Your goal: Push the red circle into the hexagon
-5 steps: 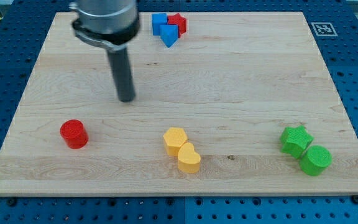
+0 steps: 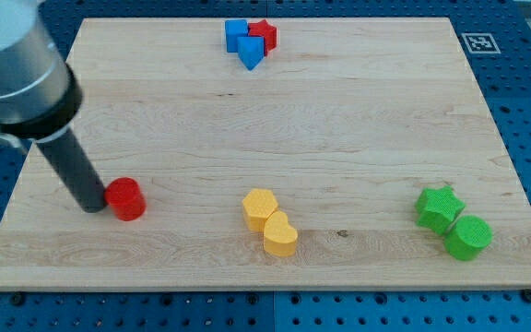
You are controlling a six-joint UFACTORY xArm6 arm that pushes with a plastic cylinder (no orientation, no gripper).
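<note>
The red circle (image 2: 126,199) lies on the wooden board (image 2: 339,111) at the lower left. My tip (image 2: 91,205) rests against the circle's left side, touching it. The yellow hexagon (image 2: 259,207) lies to the circle's right, near the bottom middle, with a yellow heart (image 2: 280,234) touching its lower right side. The rod leans up toward the view's top left, where the arm's grey body (image 2: 12,65) hides the board's left edge.
A cluster of two blue blocks (image 2: 243,41) and a red star (image 2: 264,34) sits at the top middle. A green star (image 2: 438,207) and a green circle (image 2: 469,237) lie at the lower right.
My tip has moved from the upper middle left down to the red circle's left side. The red circle has slid a little to the right.
</note>
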